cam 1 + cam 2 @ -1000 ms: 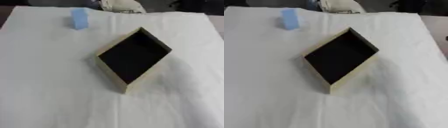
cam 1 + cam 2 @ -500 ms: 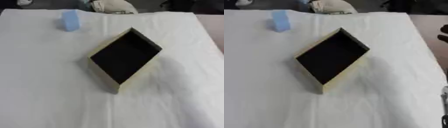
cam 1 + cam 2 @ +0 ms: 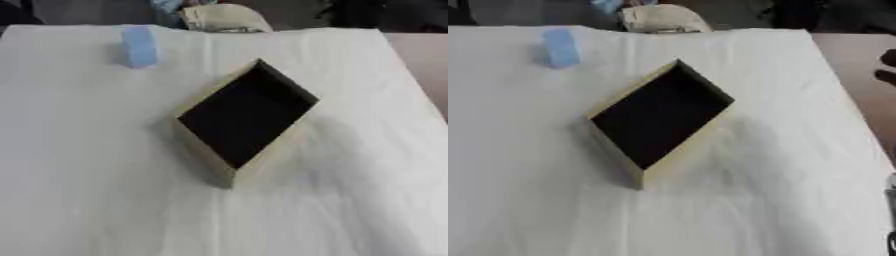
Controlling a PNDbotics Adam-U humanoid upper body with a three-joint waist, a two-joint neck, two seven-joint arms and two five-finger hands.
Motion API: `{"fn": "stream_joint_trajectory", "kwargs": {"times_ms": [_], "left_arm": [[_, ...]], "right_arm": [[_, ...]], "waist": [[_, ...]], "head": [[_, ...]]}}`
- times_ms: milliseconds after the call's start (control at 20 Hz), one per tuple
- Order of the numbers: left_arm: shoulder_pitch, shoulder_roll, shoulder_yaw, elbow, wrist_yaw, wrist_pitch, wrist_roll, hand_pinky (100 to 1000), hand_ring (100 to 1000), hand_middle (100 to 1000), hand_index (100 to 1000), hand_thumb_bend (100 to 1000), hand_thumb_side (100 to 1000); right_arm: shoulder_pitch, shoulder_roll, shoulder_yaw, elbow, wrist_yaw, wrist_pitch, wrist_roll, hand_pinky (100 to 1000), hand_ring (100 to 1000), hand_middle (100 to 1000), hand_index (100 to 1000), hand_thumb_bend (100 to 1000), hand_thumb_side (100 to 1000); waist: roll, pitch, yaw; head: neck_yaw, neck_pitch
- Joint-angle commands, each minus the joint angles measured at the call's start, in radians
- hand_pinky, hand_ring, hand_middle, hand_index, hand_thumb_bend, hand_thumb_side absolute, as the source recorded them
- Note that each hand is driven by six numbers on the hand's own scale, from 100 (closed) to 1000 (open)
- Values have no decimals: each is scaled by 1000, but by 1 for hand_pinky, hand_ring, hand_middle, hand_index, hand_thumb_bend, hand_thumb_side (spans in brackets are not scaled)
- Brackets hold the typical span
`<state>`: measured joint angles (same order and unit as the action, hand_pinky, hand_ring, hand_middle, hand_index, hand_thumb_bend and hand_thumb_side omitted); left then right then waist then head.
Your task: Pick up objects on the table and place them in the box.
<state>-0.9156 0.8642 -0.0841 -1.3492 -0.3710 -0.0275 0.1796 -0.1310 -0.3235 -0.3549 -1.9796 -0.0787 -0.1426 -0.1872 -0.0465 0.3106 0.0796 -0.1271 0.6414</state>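
A shallow tan box (image 3: pixel 246 115) with a dark inside sits on the white cloth near the middle, turned corner-on like a diamond. It looks empty. A light blue block (image 3: pixel 138 46) stands upright on the cloth at the far left, well apart from the box. At the right edge of the right eye view, beyond the cloth, dark parts of my right hand (image 3: pixel 888 67) show. My left hand is in no view.
A beige rounded object (image 3: pixel 661 19) lies at the table's far edge, behind the box. The white cloth (image 3: pixel 87 175) covers the table, with a brown surface (image 3: pixel 859 55) past its right side. A grey-silver part (image 3: pixel 892 215) shows at the lower right edge.
The whole picture has shifted as the camera moved; box and block keep their places on the cloth. Dark parts of my right hand now show at the right edge.
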Motion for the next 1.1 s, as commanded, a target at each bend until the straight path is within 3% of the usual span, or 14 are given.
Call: {"fn": "stream_joint_trajectory", "kwargs": {"times_ms": [50,300,550,600,650,700,850,950,1100], "left_arm": [[-97,-30,-13,155,-95,-23,-42,784,839,864,830,357,916],[-223,-113,-15,370,-251,-58,-96,791,848,868,855,348,938],[-298,-177,-9,514,-422,-87,-199,805,863,876,892,383,983],[-309,-186,-8,534,-451,-92,-227,812,870,881,901,480,976],[-319,-194,-6,550,-475,-96,-255,812,870,881,901,436,996],[-327,-202,-5,563,-498,-100,-283,816,876,884,909,516,992],[-356,-228,-1,600,-575,-110,-362,819,879,881,908,591,980],[-375,-248,10,623,-632,-108,-389,821,884,869,905,727,969],[-390,-273,15,643,-717,-117,-407,827,894,870,913,817,931]], "right_arm": [[-1,-34,1,-20,2,0,6,725,760,649,769,100,1000],[1,-37,2,-20,1,1,7,726,760,649,769,100,1000],[-2,-37,3,-20,0,1,9,726,760,648,769,100,1000],[-2,-37,3,-20,0,2,9,726,760,648,769,100,1000],[-2,-37,3,-20,0,2,9,726,760,648,769,100,1000],[-2,-36,2,-20,1,3,9,726,759,648,769,100,1000],[-2,-37,2,-20,2,3,10,726,759,647,769,100,1000],[-6,-37,4,-20,1,3,11,727,759,647,769,100,1000],[-4,-36,4,-20,1,4,12,727,759,646,769,100,1000]], "waist": [[4,-25,-1],[2,-26,0],[0,-23,8],[0,-22,9],[0,-21,10],[0,-19,11],[1,-15,11],[1,-12,9],[1,-10,8]], "head": [[-4,6],[-2,3],[-6,-1],[-5,-2],[-5,-2],[-5,-3],[-6,-6],[-5,-10],[-5,-17]]}}
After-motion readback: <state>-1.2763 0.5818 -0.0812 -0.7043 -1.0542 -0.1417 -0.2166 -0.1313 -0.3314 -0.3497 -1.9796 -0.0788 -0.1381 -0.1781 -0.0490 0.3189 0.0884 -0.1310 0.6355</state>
